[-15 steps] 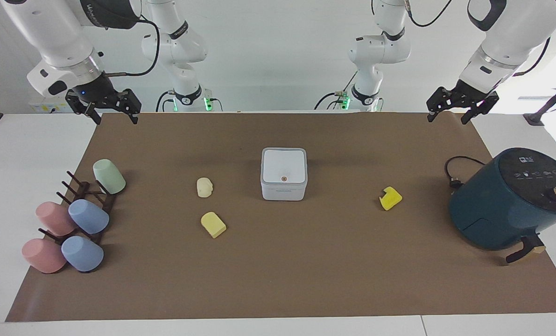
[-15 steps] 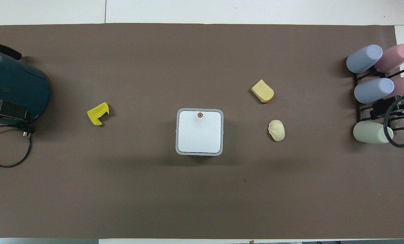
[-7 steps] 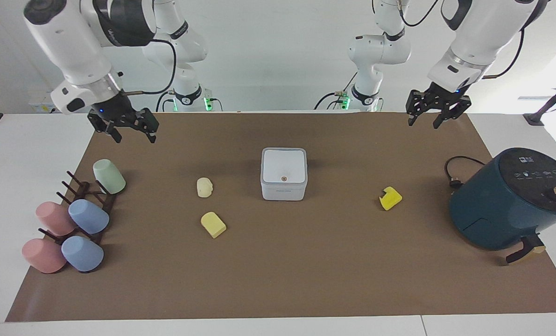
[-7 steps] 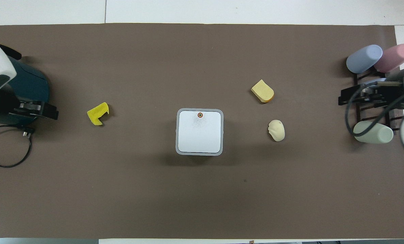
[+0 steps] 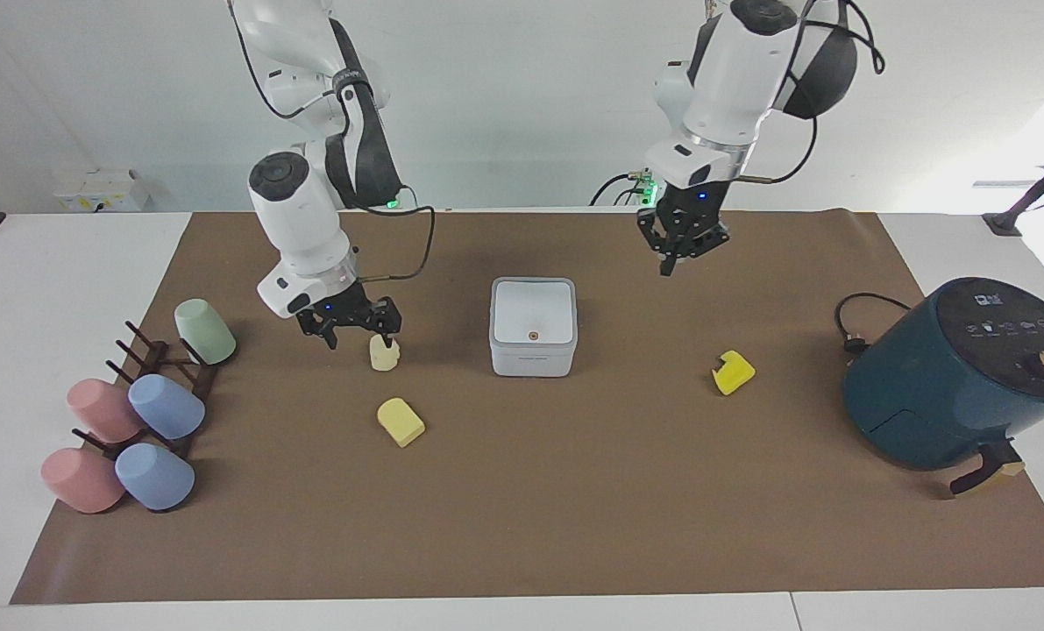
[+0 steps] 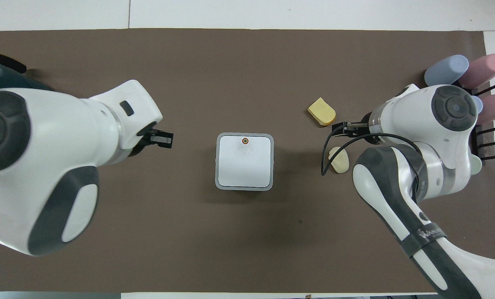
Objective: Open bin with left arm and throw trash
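Reading places off a dial laid flat on the bench (image 5: 522,526), twelve pointing away from the robots and the bin at its hub, the task has barely begun.

The left pincer (image 5: 684,254) hangs raised over bare brown cover between nine and ten o'clock of the bin (image 5: 533,326), well apart from it. I cannot tell whether this pincer is open or closed. The bin's flat lid lies shut, its small round button (image 5: 533,335) untouched, so the opening step is not done.

At three o'clock, the cream lumpy piece (image 5: 384,353) lies on the bench. The right pincer (image 5: 362,340) hangs over it, spread open and gripping nothing. Its fingers are still well above the piece, not touching it.

A little farther out, the bright yellow chunk (image 5: 733,372) rests at about nine o'clock, and the pale yellow block (image 5: 401,421) at about two.

By my reading, all three trash pieces are outside the bin. The lid press, three pickups and three drops all remain.
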`<state>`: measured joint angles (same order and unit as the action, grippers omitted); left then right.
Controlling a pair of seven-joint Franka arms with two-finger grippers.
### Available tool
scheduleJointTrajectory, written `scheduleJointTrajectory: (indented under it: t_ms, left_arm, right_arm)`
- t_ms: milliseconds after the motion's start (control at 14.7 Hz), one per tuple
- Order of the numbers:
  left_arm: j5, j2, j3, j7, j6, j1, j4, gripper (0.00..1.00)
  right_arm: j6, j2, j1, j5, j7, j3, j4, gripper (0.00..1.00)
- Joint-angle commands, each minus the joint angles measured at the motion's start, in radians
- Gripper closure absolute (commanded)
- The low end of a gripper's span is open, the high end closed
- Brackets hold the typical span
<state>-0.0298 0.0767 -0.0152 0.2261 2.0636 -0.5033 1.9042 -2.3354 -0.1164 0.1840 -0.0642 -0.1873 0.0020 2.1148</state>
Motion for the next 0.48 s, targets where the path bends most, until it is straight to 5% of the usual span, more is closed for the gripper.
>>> scheduleJointTrajectory:
  t_ms: [0,407]
  left_arm:
    - [0.014,-0.038,0.018,0.052,0.194,-0.09,0.081,1.0]
    - [0.014,-0.228,0.02,0.128,0.436,-0.207,0.073,1.0]
  right_arm:
    - [-0.134,-0.008,-0.003,-0.006,0.046,-0.002,0.106,0.0]
    - [-0.127,-0.054,0.043,-0.008,0.031,0.001,0.114,0.07]
